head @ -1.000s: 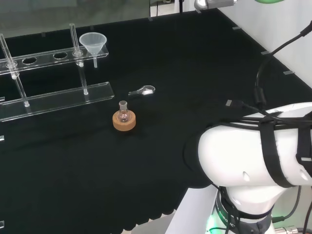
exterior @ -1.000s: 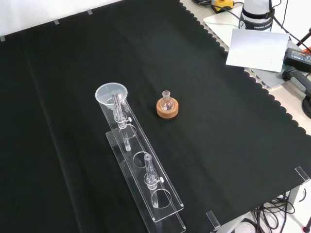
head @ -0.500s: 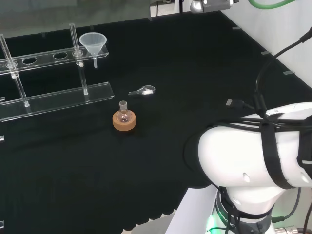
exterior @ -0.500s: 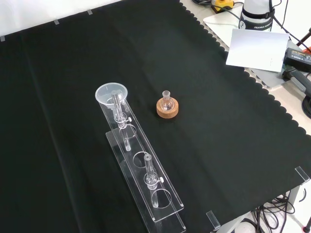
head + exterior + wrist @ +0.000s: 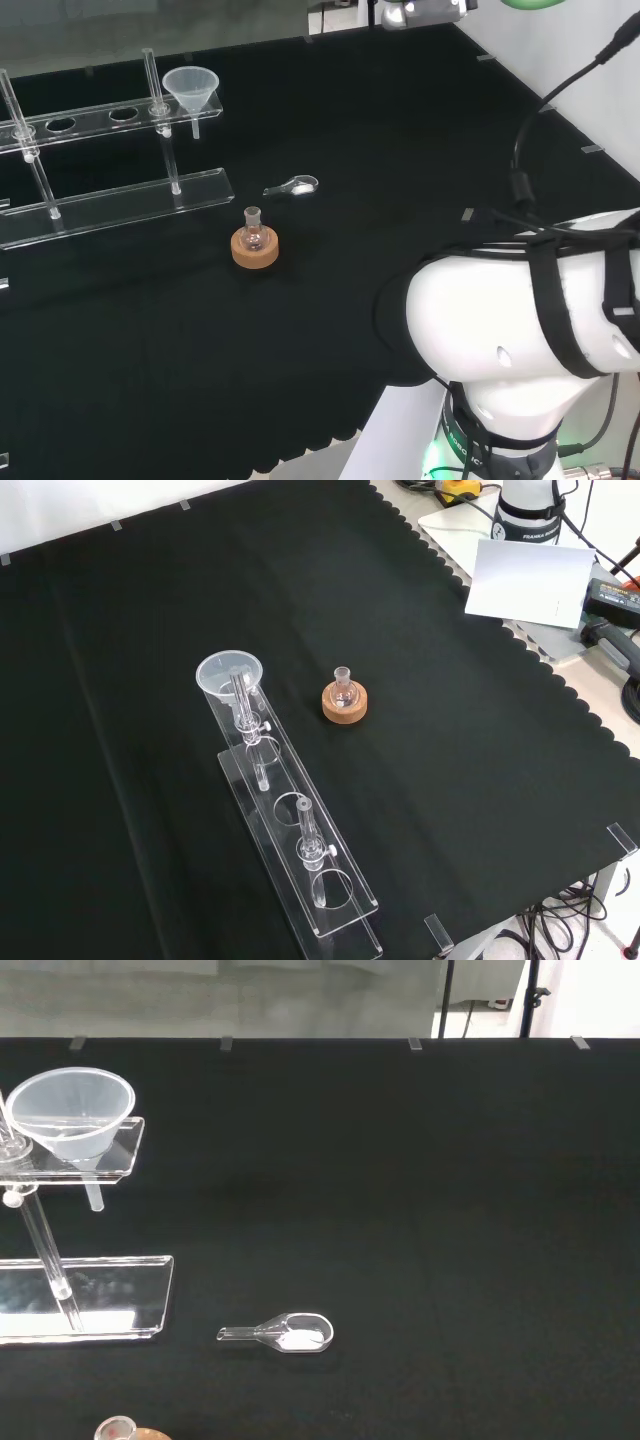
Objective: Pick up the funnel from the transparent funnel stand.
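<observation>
While the funnel (image 5: 191,87) sits in the end hole of the clear stand (image 5: 110,190), nothing touches it, and whether the hand's fingers are spread or curled cannot be told from these views. In the head view the stand runs along the far left part of the black cloth (image 5: 400,150), its upper shelf carried on thin posts above a flat base, and the funnel hangs at the shelf's right end with its spout pointing down through the hole. In the front view the same stand (image 5: 300,850) stretches from the cloth's middle toward its near edge, with the funnel (image 5: 229,674) at the stand's far end, mouth upward.

Near the stand's funnel end, toward the middle of the cloth, a small round flask (image 5: 254,232) stands upright in a cork ring (image 5: 255,250). Between the flask and the funnel in the head view, a small clear scoop (image 5: 295,186) lies flat on the cloth, apart from both; the wrist view shows a white glare of light in its bowl (image 5: 297,1333).

At the right of the head view the arm's big white link (image 5: 520,320), wrapped with black cables, stands over the cloth's near corner, well apart from the stand.
</observation>
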